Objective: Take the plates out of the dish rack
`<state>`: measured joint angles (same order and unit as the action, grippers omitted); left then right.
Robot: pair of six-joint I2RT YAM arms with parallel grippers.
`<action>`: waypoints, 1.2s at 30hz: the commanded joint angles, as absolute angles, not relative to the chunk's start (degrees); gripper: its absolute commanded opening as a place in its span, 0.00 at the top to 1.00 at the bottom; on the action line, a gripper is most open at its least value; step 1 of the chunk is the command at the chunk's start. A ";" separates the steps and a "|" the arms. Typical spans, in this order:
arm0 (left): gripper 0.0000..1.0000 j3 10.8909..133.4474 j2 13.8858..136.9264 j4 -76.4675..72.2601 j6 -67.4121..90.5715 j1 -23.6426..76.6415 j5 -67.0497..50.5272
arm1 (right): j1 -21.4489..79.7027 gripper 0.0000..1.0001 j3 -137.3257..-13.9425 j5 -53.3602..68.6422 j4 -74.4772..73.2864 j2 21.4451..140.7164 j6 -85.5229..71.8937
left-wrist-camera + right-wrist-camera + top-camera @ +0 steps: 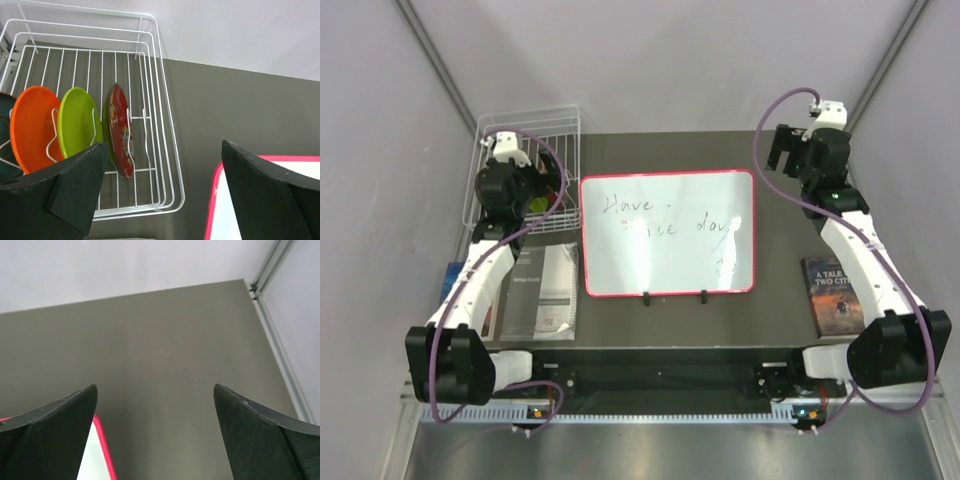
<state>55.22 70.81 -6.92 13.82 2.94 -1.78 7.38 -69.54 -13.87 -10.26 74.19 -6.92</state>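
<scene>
Four plates on edge in the dish rack, both sets of jaws spread wide with nothing in them

Left wrist view: the red plate stands rightmost between the prongs, the lime green plate beside it, the orange plate next, and a teal-blue plate is cut by the left edge, all inside the white dish rack, which sits upper left on the table in the top view. The left jaws hang over the rack, wide apart, gripping nothing, one finger crossing in front of the orange and green plates' lower rims. The whiteboard lies centre frame, just right of the rack. Upper right, the right jaws gape over grey table, holding nothing; a book lies lower right
</scene>
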 commanded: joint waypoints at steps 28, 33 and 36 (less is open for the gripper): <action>0.19 68.30 101.51 -22.23 11.68 3.08 10.19 | 7.38 0.00 -71.81 -7.29 -9.58 84.90 -5.54; 0.16 65.75 100.20 -25.57 14.24 3.08 9.14 | 7.30 0.00 -71.19 -6.59 -9.67 85.95 -6.41; 0.15 65.92 98.71 -25.58 13.36 3.08 10.54 | 7.38 0.00 -71.10 -5.71 -9.76 86.74 -7.12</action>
<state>66.65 100.79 -23.09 12.67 3.81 7.35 7.33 -70.91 -7.22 -10.76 85.76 -5.89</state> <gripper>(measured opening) 0.841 0.996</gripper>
